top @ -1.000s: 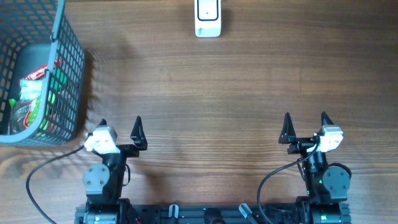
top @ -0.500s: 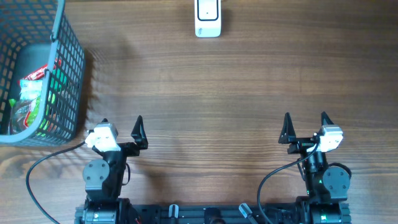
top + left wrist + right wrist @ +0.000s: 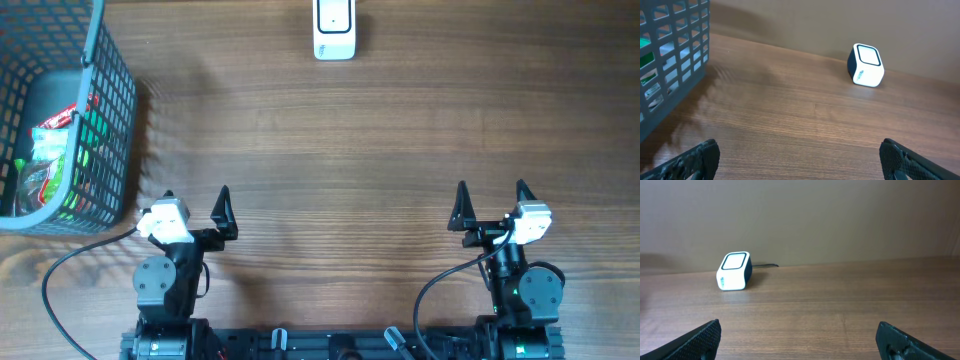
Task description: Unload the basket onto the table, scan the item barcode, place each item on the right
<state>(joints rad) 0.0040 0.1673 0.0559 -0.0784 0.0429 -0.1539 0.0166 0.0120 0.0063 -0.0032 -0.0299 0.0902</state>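
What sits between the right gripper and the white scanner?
Nothing: only bare tabletop runs from the right gripper to the scanner, as the overhead and right wrist views both show.

Even soft light; faint shadows; sharp focus

Both arms folded back at the near edge, well apart. Jaws of left end effector (image 3: 193,203) spread wide, nothing between them, fingers pointing toward the far side. Same for right end effector (image 3: 491,200): wide open, empty. Wrist views catch only dark fingertips (image 3: 699,157) at the lower corners.
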